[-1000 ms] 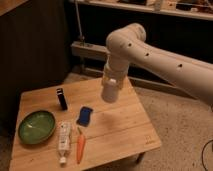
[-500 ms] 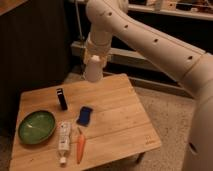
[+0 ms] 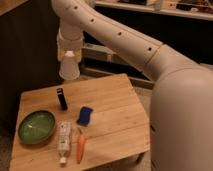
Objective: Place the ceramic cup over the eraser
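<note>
The ceramic cup (image 3: pixel 69 68), white and tapered, hangs in the air at the end of the big white arm, above the table's back edge. My gripper (image 3: pixel 69 55) is shut on its top, and the cup hides only the lowest part of the gripper. The eraser (image 3: pixel 61 98), a small black upright block, stands on the wooden table (image 3: pixel 117 102) just below and slightly left of the cup, well apart from it.
A blue flat pad (image 3: pixel 85 115) lies right of the eraser. A green bowl (image 3: pixel 37 127) sits at the front left, with a white tube-shaped bottle (image 3: pixel 64 137) and a carrot (image 3: pixel 80 148) lying beside it. The arm's bulk fills the right side.
The arm has swung left with the cup, from over the table's middle to above its back left, near the eraser. The objects on the table have not moved.
</note>
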Controlling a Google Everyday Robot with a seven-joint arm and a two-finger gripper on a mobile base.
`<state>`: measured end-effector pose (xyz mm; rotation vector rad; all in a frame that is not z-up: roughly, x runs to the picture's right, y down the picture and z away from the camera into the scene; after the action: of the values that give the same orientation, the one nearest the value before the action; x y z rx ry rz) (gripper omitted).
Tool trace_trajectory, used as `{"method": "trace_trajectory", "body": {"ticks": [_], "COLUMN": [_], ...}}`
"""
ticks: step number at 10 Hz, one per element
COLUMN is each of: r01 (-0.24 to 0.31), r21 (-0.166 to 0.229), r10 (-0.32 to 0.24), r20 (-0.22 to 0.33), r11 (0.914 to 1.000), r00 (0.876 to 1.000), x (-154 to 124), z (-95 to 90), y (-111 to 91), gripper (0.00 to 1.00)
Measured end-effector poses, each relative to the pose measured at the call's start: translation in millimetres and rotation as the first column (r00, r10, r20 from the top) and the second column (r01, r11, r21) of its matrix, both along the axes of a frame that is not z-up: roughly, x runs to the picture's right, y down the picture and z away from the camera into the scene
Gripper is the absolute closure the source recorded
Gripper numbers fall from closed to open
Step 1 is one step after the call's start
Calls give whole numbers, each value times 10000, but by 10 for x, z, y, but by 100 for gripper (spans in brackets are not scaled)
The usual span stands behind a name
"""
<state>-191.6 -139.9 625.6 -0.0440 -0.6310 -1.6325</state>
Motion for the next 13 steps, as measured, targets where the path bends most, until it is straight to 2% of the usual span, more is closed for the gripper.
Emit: {"method": "trace_trajectory", "body": {"ticks": [2,6,7,10,13], "r01": [443,1018,1154,1393,1519], "r21": [-57,-322,-327,-439,-509], "r10": [-441,-989,-1120,-1336,-1451], "r20": [387,811,918,1127,1185], "r11": [9990,9943,9928,9893,9871], "r00": [9983,9918,9895,9846,9823], "x": [-220,-426,-491,-648,-675], "z": [79,494,545,757,936], "y": [71,386,437,612,739], "gripper": [88,88,88,88,88]}}
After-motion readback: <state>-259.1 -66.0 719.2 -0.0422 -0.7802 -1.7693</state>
